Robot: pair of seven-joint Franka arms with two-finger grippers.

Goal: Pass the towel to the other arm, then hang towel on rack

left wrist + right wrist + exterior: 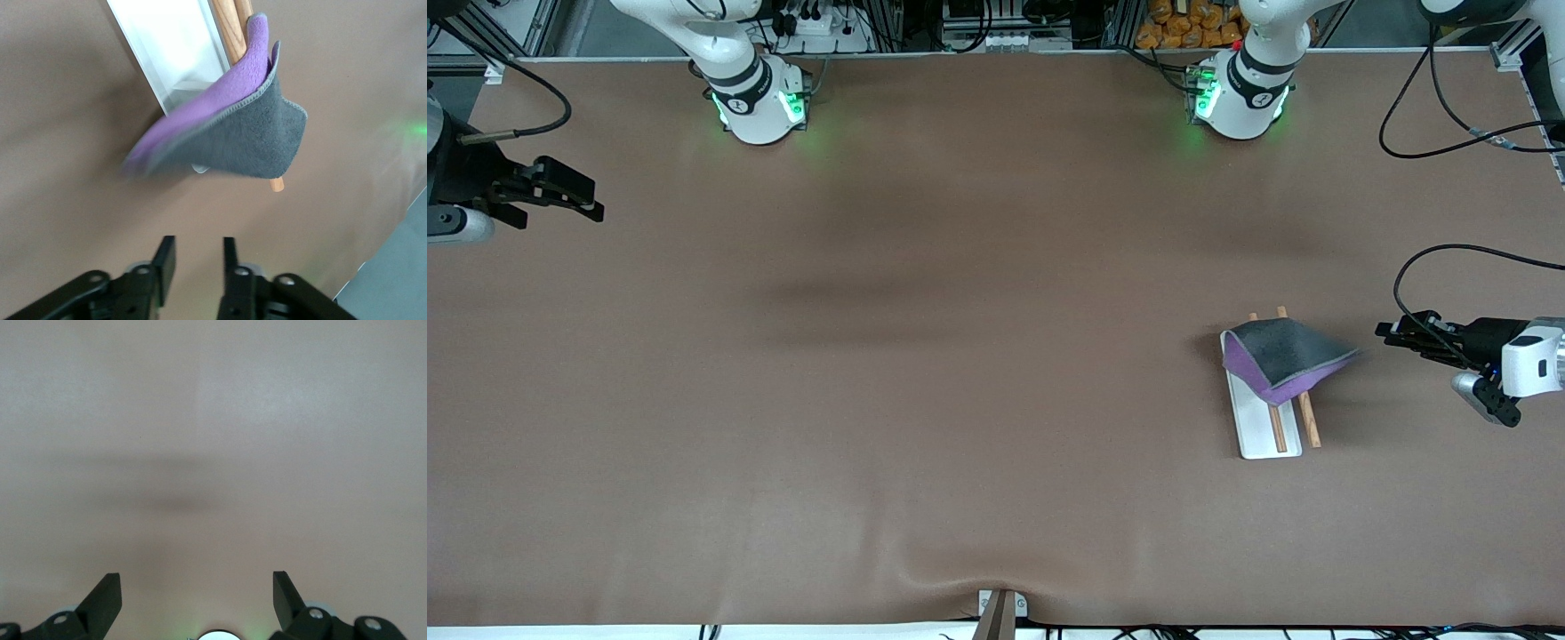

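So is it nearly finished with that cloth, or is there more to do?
Nearly finished, it seems. The towel is draped over the rack, so handover and hanging look done. The left gripper, open and empty, is beside it; the right gripper waits open at its end. Nothing obvious remains.

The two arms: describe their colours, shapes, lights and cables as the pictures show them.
Both arms have white, rounded bases with black bands and green lights. The left gripper is black on a white and silver wrist, with a black cable looping above it. The right gripper is black too, with a black cable curving to it. Each has two flat black jaws.
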